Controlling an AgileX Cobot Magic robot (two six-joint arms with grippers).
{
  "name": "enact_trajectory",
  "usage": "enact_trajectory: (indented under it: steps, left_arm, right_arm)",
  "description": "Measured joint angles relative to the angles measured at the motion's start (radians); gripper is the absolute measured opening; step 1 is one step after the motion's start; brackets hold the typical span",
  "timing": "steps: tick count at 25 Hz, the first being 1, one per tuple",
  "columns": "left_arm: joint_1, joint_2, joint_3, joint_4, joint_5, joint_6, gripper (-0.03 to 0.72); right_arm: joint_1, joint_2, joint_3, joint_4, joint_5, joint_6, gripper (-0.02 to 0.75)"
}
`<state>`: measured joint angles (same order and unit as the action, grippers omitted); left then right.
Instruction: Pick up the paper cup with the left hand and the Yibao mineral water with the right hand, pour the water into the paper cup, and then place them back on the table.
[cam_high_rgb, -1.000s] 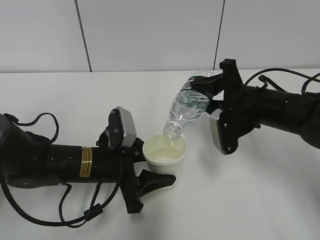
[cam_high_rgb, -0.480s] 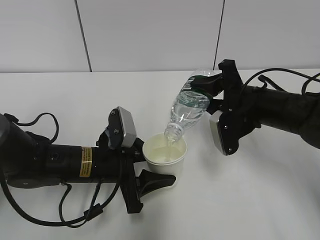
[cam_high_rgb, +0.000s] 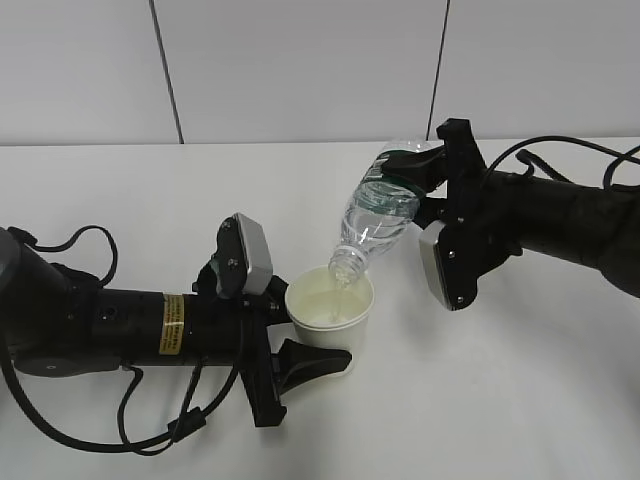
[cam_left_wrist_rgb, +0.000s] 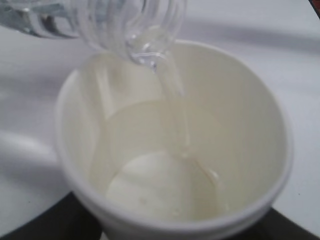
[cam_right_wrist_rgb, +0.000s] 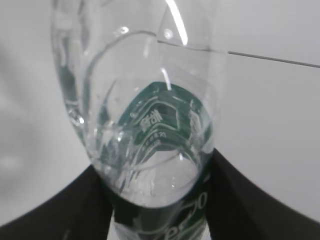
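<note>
Lower left: black yellow-stickered left hand lies low over the white table, jaws clamped on the small white paper cup at frame centre; thin water stream landing inside. Upper right: black right hand, jaws clamped on the clear green-labelled Yibao mineral water, tilted neck-down, mouth just above cup rim.

Looked like a lab or robot test cell, not a home. Bare white table, plain grey-white panelled wall with dark vertical seams behind it, two black cabled robot arms, left and right, working the tabletop. No furniture or decor visible.
</note>
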<state>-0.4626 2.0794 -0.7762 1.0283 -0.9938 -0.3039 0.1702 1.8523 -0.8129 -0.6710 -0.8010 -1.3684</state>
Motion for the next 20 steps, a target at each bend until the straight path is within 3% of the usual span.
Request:
enact_trajectory:
  steps: [20]
  left_arm:
    - [0.000, 0.000, 0.000, -0.039, 0.000, 0.000, 0.431]
  right_arm:
    - [0.000, 0.000, 0.000, 0.065, -0.007, 0.145, 0.372]
